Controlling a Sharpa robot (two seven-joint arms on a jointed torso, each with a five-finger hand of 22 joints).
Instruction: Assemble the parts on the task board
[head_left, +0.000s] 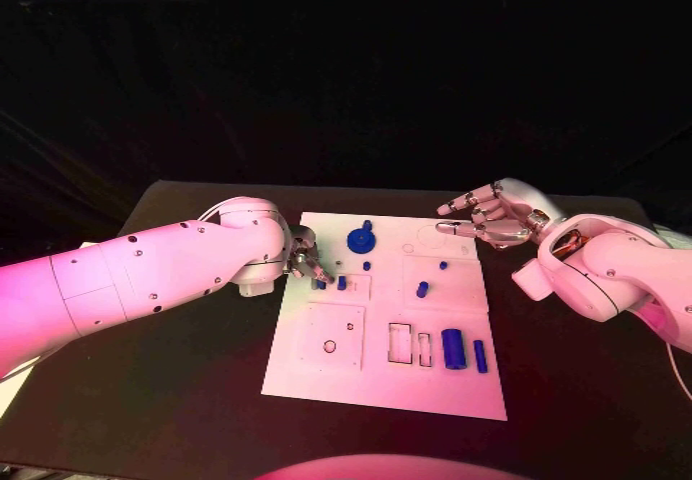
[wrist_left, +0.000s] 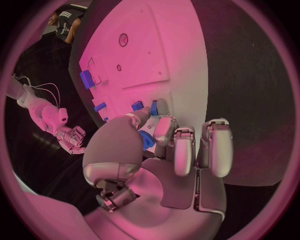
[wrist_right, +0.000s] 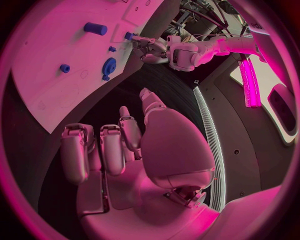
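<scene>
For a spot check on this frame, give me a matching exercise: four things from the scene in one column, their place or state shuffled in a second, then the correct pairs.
Things
1. left hand
2. right hand
3. blue gear
4. large blue cylinder

Places or states
A. lies near the task board's near right part, beside a thinner blue piece
B. over the black table off the board's far right corner, fingers apart, holding nothing
C. sits near the board's far edge
D. fingertips down at small blue parts at the board's left edge

Pairs: 1-D, 2-B, 3-C, 4-A
</scene>
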